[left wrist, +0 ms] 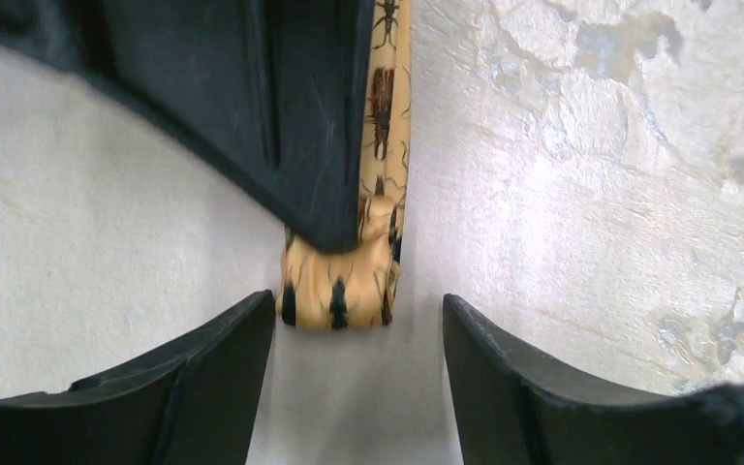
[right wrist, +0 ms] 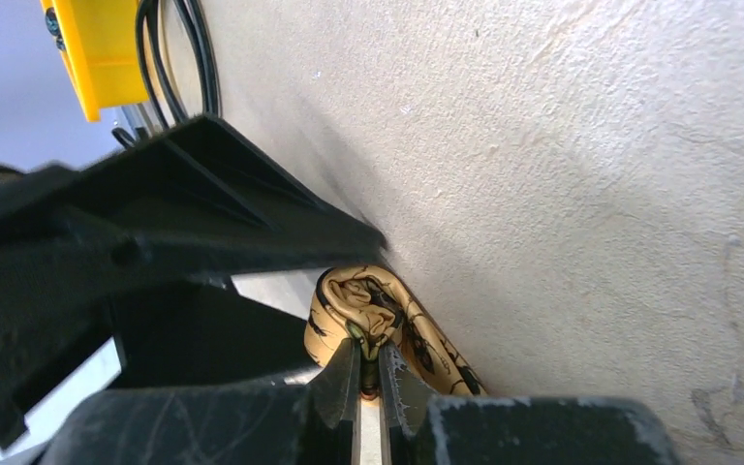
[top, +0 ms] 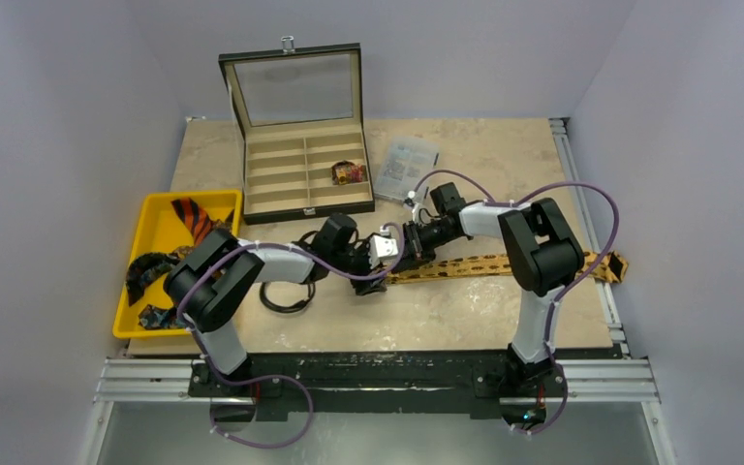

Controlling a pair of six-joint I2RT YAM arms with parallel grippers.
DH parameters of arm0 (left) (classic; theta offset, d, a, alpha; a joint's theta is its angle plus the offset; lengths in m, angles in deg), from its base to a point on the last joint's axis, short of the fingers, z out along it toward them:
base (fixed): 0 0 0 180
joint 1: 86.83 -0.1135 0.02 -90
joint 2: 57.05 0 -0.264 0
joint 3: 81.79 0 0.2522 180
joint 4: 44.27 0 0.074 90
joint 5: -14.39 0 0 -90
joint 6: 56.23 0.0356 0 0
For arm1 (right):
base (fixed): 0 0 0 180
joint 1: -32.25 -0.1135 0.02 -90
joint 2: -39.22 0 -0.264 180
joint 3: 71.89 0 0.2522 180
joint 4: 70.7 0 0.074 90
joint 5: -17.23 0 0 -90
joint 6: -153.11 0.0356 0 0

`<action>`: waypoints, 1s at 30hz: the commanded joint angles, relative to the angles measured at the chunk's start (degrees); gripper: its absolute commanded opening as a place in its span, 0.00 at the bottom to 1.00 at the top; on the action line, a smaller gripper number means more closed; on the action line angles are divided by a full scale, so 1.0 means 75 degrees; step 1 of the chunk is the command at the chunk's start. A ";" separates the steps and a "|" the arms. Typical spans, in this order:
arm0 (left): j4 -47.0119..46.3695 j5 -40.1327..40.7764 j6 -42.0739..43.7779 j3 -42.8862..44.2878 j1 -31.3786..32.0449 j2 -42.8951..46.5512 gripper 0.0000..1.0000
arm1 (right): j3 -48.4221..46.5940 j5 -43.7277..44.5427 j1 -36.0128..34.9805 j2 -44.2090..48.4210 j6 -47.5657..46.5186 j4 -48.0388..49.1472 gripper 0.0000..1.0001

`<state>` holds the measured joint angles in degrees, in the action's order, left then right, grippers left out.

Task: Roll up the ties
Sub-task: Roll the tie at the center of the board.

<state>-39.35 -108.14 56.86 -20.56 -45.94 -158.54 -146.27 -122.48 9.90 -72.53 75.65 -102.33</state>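
Right gripper [right wrist: 370, 366] pressed together on the curled end of the tan-gold tie [right wrist: 366, 300], left gripper [left wrist: 358, 302] spread with that end just ahead of its gap: likely to spring open if the thin pinch slips, or to crush flat if closed off-centre.

The long tie [top: 484, 264] lies crosswise on the desk [top: 504, 145], from the middle out to the right edge, passing under my right arm. Its curled end sits between the spread fingers of my left hand [left wrist: 358, 308]. My right hand [right wrist: 370, 358] reaches in from the opposite side, fingers pinched on that same end. The cable loop [top: 286, 298] lies under my left forearm. The tray [top: 160, 237] sits at the desk's left edge with other ties [top: 194, 219] in it. Behind both hands stands the box [top: 305, 205], lid raised, with a rolled tie [top: 349, 172] in a right-hand compartment. A packet [top: 407, 165] lies just right of the box.
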 commanded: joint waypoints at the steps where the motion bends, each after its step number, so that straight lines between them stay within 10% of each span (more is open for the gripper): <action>1: -0.2686 -0.0548 -0.1322 -0.1485 -0.0528 0.0368 0.64 | 0.0229 0.0950 0.0194 -0.0537 -0.0922 -0.0370 0.00; 17: -0.6647 -0.0916 -0.2315 -0.1990 -0.0071 -0.1161 0.66 | 0.0395 0.1230 0.0487 -0.0519 -0.1211 -0.0397 0.00; 30: -0.4364 0.0134 -0.1135 -0.1155 0.0197 -0.1156 0.34 | 0.0404 0.0835 0.0441 -0.0383 -0.1472 -0.0211 0.00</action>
<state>-83.09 -110.42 42.50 -31.69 -45.51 -168.07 -145.29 -126.29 13.66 -74.62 70.12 -103.05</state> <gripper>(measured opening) 0.398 0.025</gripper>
